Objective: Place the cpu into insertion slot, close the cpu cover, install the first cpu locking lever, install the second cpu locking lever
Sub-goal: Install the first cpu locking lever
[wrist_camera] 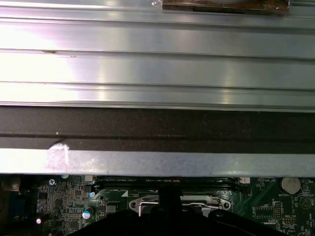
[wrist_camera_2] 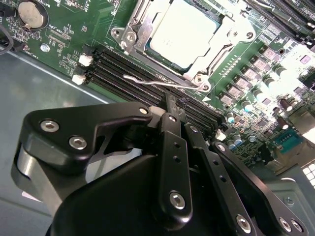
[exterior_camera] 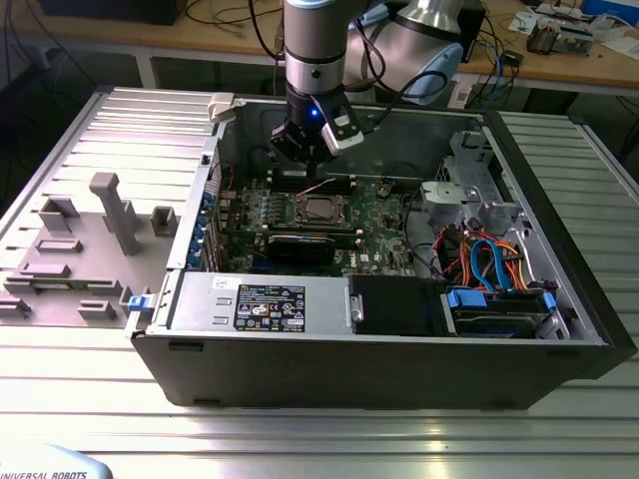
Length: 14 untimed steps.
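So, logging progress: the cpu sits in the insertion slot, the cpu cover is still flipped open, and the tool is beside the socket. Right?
Not quite. In the second wrist view the cpu cover lies closed over the cpu in the insertion slot. The tool is beside the socket, at a wire lever.

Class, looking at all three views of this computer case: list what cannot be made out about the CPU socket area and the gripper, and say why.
- Insertion slot, first wrist view: its near part is hidden by the gripper.
- Cpu, second wrist view: glare washes out its top; the edge crops it.
- Locking lever, second wrist view: its latched state is unclear.
- Cpu cover, exterior view: too small for detail.
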Each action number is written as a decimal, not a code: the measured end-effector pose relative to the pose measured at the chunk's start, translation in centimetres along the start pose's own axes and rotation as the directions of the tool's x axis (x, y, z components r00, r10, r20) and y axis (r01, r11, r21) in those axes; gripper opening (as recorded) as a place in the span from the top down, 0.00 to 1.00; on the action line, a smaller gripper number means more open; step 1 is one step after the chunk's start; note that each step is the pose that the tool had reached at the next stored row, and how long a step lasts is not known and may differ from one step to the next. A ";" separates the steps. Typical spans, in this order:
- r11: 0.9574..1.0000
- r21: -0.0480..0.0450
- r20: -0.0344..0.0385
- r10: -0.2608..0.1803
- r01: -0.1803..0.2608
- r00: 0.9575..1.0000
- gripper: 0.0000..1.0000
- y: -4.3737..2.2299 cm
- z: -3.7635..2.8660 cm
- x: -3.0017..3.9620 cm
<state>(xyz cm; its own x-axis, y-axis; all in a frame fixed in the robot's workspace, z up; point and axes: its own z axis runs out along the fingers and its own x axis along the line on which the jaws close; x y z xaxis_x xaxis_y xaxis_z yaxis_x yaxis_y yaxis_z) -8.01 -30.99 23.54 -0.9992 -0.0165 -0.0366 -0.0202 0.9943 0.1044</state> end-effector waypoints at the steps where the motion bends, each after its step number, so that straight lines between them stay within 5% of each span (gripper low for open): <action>1: 1.000 0.000 0.000 0.000 0.000 1.000 0.89 -0.08 0.11 -0.41; 2: 1.000 0.029 -0.001 -0.001 0.001 1.000 0.89 -0.05 0.42 -1.10; 3: 0.999 0.032 -0.001 -0.001 0.001 1.000 0.89 0.26 0.74 -1.34; 14: 0.999 0.032 -0.002 -0.001 0.001 1.000 0.89 0.31 1.17 -1.98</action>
<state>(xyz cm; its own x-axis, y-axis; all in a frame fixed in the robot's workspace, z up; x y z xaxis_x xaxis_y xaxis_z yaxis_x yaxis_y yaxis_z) -6.00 -30.53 22.48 -0.9993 -0.0173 -0.0345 -0.0198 0.9972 0.0723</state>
